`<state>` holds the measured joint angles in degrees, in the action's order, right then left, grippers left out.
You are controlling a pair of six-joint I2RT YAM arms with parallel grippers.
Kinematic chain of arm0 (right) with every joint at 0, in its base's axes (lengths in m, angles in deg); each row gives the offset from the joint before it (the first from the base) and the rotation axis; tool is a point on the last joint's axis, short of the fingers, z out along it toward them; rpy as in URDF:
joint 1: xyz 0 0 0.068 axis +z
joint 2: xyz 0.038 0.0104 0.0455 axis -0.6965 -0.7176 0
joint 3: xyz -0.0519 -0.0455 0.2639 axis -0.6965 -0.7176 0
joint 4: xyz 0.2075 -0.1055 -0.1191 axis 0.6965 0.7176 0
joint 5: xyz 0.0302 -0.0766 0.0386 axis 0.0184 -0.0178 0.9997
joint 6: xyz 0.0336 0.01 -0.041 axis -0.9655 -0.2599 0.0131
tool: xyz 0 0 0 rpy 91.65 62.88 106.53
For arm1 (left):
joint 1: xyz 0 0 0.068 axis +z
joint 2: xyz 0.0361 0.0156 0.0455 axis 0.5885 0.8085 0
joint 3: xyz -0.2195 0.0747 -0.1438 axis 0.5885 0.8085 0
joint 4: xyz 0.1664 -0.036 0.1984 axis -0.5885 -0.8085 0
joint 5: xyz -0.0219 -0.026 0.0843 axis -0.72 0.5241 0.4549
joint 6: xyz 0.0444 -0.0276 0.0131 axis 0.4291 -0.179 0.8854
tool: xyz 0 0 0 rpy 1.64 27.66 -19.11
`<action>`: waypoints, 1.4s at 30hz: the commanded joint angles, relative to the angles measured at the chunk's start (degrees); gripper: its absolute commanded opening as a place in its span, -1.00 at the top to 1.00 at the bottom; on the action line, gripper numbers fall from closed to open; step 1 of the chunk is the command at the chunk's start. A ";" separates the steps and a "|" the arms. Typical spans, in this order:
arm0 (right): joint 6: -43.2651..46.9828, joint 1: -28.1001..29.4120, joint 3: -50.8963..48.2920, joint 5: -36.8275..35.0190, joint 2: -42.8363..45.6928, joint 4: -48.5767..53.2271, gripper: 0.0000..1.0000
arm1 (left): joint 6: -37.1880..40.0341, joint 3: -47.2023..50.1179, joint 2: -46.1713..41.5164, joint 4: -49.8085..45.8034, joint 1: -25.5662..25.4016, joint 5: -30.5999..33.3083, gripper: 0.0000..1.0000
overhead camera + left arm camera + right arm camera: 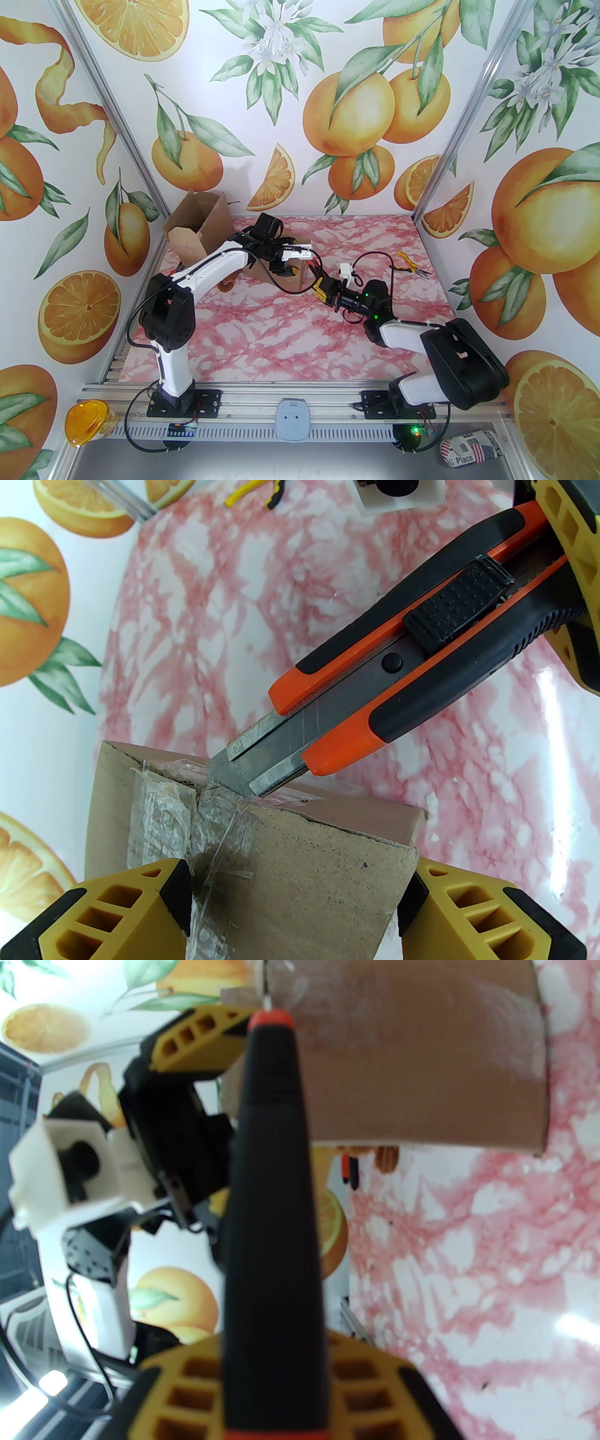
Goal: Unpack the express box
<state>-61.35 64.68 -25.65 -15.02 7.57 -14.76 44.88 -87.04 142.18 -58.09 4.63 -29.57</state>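
Box (328, 850) at 11 o'clock of table (300, 337) centre; your left gripper (300, 888) clamps its sides. Your right gripper (326, 287) grips knife (422, 634), blade (253, 766) tip on taped seam (199, 817) at box top edge. Cut shallow along it; stop before yellow finger (136, 902) at 7 o'clock.

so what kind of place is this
Probably a robot test booth: a left arm and right arm bolted to a metal rail, orange-print walls, a pink marble-look table.

Marble table (290, 337), open box (194, 229), taped box (304, 878), pliers (408, 266) (right)
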 commanded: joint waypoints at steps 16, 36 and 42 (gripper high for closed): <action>2.30 2.83 -2.43 8.03 7.14 10.13 1.00 | -6.25 -5.11 2.64 7.36 1.06 -0.84 -0.46; 3.68 4.76 -2.32 5.99 8.43 12.74 1.00 | -7.02 -6.07 4.32 8.69 -0.64 2.26 -0.48; 16.77 -1.49 2.70 7.52 17.51 34.92 1.00 | -8.92 -6.47 1.43 3.49 -0.15 0.58 -0.52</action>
<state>-54.31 65.49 -27.11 -9.34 20.78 7.01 37.75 -90.84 145.79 -51.35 3.95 -27.42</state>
